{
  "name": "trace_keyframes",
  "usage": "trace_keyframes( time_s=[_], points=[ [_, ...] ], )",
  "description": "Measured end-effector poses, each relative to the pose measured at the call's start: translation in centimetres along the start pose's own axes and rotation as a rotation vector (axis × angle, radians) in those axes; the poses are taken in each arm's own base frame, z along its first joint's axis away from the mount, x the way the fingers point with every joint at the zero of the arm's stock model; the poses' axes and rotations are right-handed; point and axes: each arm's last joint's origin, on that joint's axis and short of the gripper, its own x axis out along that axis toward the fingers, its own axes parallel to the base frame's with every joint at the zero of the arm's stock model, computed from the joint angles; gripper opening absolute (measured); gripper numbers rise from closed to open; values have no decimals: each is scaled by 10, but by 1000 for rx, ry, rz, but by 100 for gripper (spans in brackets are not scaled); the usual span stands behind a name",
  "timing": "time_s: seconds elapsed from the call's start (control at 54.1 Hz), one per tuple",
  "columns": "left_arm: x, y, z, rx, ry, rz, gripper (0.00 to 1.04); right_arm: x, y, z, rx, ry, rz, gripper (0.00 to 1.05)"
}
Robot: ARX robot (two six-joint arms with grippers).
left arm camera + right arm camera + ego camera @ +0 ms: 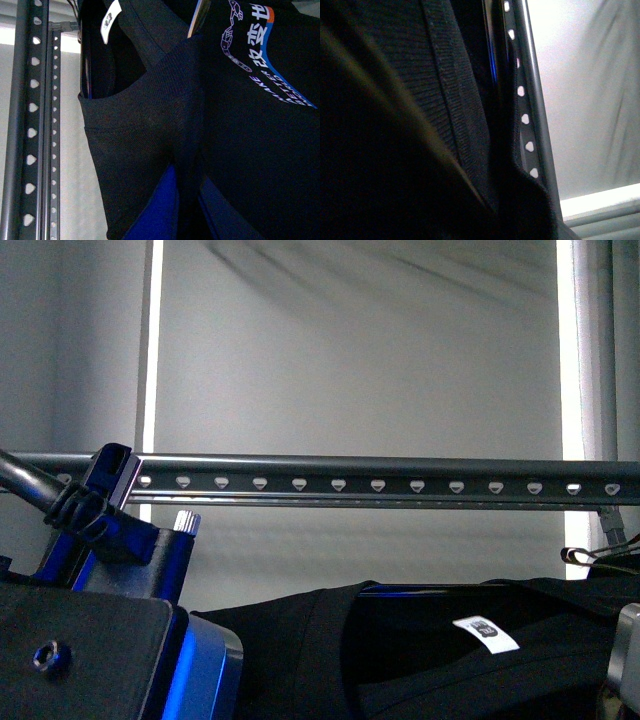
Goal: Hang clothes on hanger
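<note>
The clothes, black with a small white label, are held just below the hanger, a dark-grey rail with a row of holes. In the left wrist view my left gripper is shut on the clothes below the collar, with blue fingers either side of a fold. A printed logo shows on the fabric. In the right wrist view the clothes fill the picture beside the hanger and hide my right gripper's fingers. I cannot make out the brass hook for certain.
My left arm rises at the lower left, its top level with the rail. A grey part of my right arm shows at the right edge. A thin dark loop lies above the garment at the right. A pale wall is behind.
</note>
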Motion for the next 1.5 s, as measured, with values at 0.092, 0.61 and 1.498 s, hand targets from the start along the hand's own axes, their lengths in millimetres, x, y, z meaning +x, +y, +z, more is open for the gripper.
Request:
trace_keyframes(
  time_s=[0.092, 0.61, 1.498],
  points=[
    [0, 1, 1, 3, -15, 5, 16, -3, -1, -4, 6, -8, 24, 5],
    [-2, 5, 3, 12, -29, 20, 93, -36, 3, -20, 233, 41, 379, 4],
    [-48, 40, -25, -1419, 102, 908, 98, -74, 4, -48, 862, 284, 712, 4]
  ],
)
